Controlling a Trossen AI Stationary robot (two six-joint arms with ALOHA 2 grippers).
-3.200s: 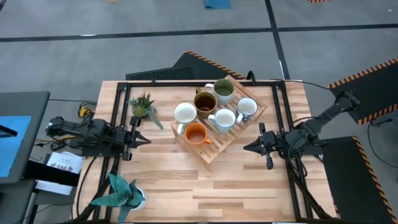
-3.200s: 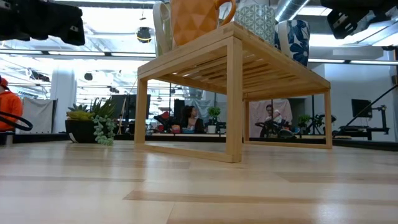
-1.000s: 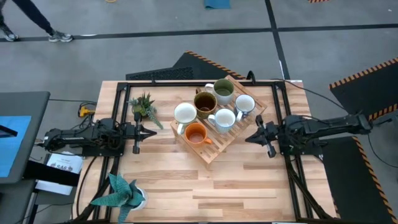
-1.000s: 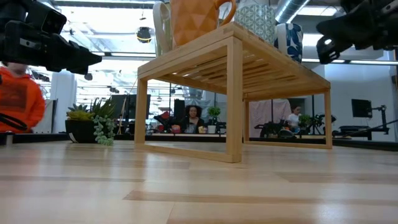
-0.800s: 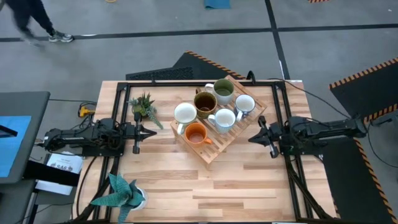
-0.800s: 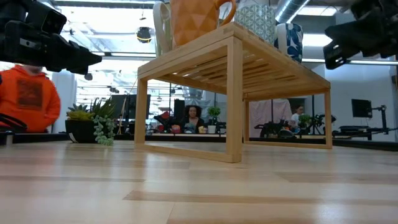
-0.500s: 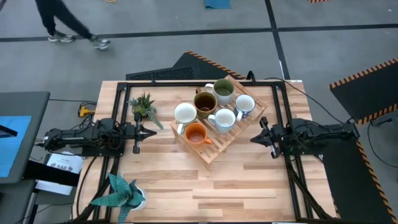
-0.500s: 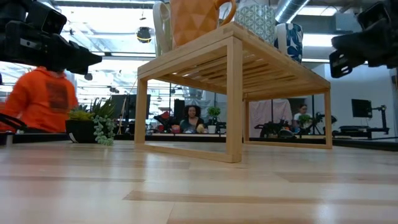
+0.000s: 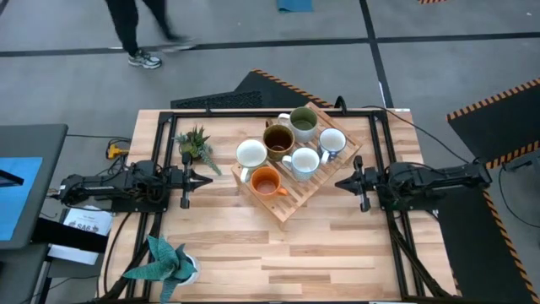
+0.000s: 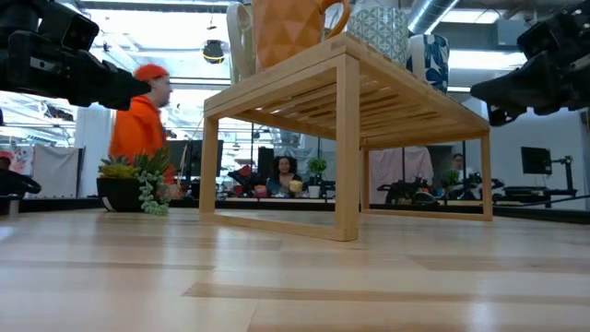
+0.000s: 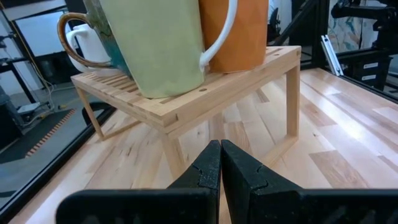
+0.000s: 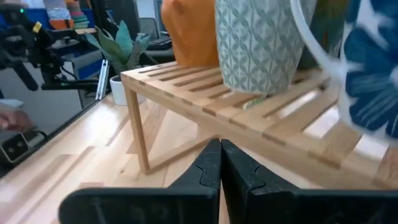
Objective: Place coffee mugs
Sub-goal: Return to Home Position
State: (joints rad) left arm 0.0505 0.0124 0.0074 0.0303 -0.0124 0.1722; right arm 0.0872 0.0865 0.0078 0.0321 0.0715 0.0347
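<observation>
Six mugs stand upright on a slatted wooden rack (image 9: 297,181) at the table's middle: cream-white (image 9: 251,154), orange (image 9: 266,181), dark brown (image 9: 278,140), green (image 9: 303,124), a white one with a pale lattice outside (image 9: 305,160) and a white one with a blue pattern (image 9: 332,143). My left gripper (image 9: 207,178) hovers left of the rack, shut, pointing at it; in its wrist view (image 11: 220,152) the cream mug (image 11: 161,43) and orange mug (image 11: 239,31) show ahead. My right gripper (image 9: 339,183) hovers right of the rack, shut (image 12: 220,149), facing the lattice mug (image 12: 258,43).
A small succulent (image 9: 196,143) stands at the far left and a spiky potted plant (image 9: 169,262) at the near left corner. A black frame (image 9: 253,112) borders the table. Bare wood (image 9: 321,253) lies near of the rack. A person (image 10: 138,120) walks behind the table.
My right gripper has come down and moved a little toward the table's far edge and straightened, so it now points level at the rack; it has stayed shut. The mugs and the rack have kept still. A person has walked past beyond the far edge.
</observation>
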